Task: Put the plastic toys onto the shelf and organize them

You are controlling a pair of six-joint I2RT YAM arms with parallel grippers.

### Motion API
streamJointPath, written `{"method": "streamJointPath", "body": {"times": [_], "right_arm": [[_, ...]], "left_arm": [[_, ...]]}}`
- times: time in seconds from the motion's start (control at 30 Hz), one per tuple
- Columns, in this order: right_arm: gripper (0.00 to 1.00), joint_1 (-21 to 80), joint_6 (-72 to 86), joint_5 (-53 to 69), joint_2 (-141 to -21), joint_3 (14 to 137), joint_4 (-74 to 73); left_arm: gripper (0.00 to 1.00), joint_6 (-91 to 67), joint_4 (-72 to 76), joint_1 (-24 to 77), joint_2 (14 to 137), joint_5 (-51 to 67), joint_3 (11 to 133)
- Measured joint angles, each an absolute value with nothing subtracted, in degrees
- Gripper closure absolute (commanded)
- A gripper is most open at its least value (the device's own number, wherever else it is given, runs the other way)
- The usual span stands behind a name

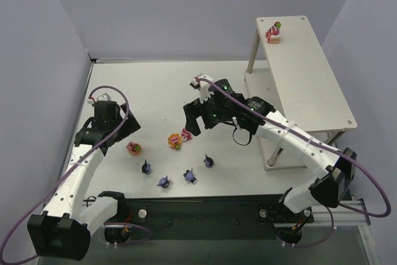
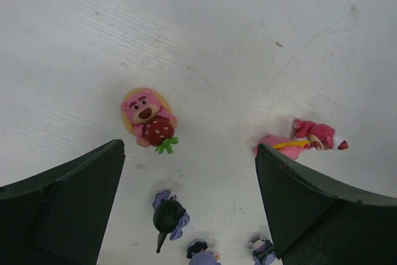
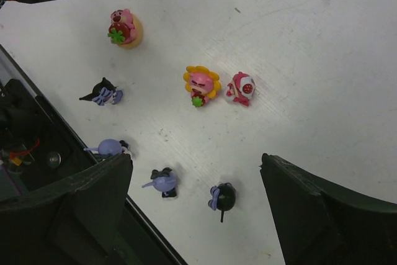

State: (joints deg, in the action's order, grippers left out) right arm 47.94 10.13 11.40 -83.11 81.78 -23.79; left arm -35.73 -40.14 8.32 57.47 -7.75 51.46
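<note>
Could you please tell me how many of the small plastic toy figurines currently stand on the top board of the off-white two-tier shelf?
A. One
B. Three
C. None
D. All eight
A: a single pink-and-red plastic figurine stands near the far end of the off-white two-tier shelf, while the other plastic toys lie on the white tabletop.

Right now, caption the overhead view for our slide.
One toy on the shelf, seven on the table; left claw, right claw open.
</note>
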Motion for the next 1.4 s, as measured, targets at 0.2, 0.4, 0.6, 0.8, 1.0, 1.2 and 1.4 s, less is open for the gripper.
{"method": "streamJointPath", "body": {"times": [0.2, 0.4, 0.6, 0.8, 1.0, 1.2, 1.4], "right_arm": [[0.12, 50.13, 10.94, 14.55, -90.17, 83.22, -20.84], [0.12, 55.4, 10.41, 16.01, -103.15, 88.99, -16.43], [0.12, 60.86, 10.68, 16.12, -111.96, 90.35, -7.25], [0.12, 61.67, 10.46, 14.33, -119.24, 92.47, 1.58], [0.14, 62.87, 8.67, 9.85, -127.46, 98.91, 6.15], [0.2, 64.58, 7.29, 8.86, -130.08, 101.45, 6.57], [0.33, 66.11, 6.9, 7.42, -131.96, 104.81, 6.11]], "left_arm": [[0.04, -40.36, -44.45, 1.89, 56.01, -8.58, 45.41], [0.03, -44.34, -47.57, -2.09, 55.81, -12.19, 46.02], [0.03, -47.64, -51.59, -2.81, 55.42, -21.17, 51.72], [0.03, -49.34, -55.88, -3.11, 52.88, -31.68, 56.42], [0.03, -49.36, -56.88, -3.11, 53.01, -35.99, 61.84], [0.03, -49.23, -56.9, -2.81, 54.04, -35.75, 61.95], [0.04, -48.84, -56.8, -2.26, 54.19, -34.41, 61.93]]}}
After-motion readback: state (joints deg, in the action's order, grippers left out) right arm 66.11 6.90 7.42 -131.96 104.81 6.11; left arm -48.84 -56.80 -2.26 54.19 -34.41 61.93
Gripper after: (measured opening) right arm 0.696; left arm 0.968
